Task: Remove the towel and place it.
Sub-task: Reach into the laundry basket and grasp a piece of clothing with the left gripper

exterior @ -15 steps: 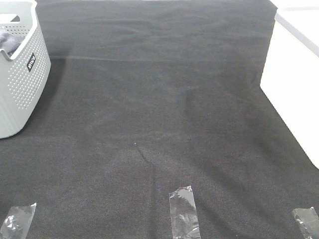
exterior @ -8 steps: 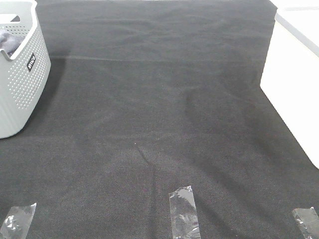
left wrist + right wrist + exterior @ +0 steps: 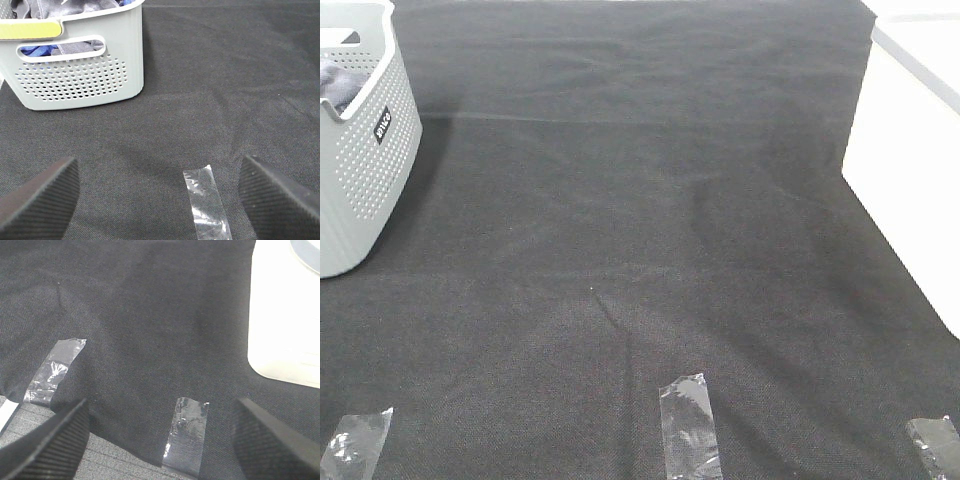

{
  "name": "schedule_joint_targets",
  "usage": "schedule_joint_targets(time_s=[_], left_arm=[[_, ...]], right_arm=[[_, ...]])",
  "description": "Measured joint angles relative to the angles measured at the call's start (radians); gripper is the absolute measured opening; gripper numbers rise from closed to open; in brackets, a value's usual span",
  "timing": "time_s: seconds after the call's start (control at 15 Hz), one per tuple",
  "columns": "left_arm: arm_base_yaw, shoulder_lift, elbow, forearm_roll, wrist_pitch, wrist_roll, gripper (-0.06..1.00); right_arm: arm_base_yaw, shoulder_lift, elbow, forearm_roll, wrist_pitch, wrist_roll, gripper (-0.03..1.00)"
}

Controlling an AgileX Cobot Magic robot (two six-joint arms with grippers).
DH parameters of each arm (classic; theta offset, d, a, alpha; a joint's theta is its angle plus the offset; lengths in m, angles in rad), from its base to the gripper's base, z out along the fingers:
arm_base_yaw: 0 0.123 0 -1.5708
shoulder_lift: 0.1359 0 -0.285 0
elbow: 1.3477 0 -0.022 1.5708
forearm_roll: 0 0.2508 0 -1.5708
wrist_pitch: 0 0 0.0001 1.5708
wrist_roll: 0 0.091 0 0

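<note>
Black fabric cover (image 3: 640, 200): spread over pretty much the whole counter (image 3: 115, 462), with a few soft creases. A sliver of the grey top peeks out past its near edge in the right wrist view.
laundry basket (image 3: 370, 170): pale grey plastic with perforated walls and a small black label on the side. It sits on the cover at the far left of the high view.
towel (image 3: 335, 85): greyish-lavender cloth bunched up inside the laundry basket, just peeking over the rim from the high cam. The left wrist cam shows it heaped in there too (image 3: 75, 7), with something blue visible through the handle slot. Can't tell how it's folded.
left end effector (image 3: 159, 170): spread wide with nothing between the fingers. It's over the cover and well short of the laundry basket.
right end effector (image 3: 161, 407): also spread wide and empty, over the near edge of the cover.
white box (image 3: 910, 180): on the right side, resting on the cover.
tape strips (image 3: 690, 425): clear and crinkly, stuck along the near edge of the cover. One lies between the left fingers and another between the right ones.
</note>
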Motion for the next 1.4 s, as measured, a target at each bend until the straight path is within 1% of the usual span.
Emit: schedule_joint_targets(time_s=[0.47, 0.53, 0.67, 0.73, 1.4], left_arm=[[0.000, 0.000, 0.000, 0.015, 0.000, 0.000, 0.82], [0.000, 0.000, 0.000, 0.022, 0.000, 0.000, 0.84], [0.000, 0.000, 0.000, 0.028, 0.000, 0.000, 0.96], [0.000, 0.000, 0.000, 0.028, 0.000, 0.000, 0.98], [0.000, 0.000, 0.000, 0.028, 0.000, 0.000, 0.99]], right_arm=[[0.000, 0.000, 0.000, 0.000, 0.000, 0.000, 0.77], [0.000, 0.000, 0.000, 0.000, 0.000, 0.000, 0.77], [0.000, 0.000, 0.000, 0.000, 0.000, 0.000, 0.77], [0.000, 0.000, 0.000, 0.000, 0.000, 0.000, 0.77], [0.000, 0.000, 0.000, 0.000, 0.000, 0.000, 0.77]])
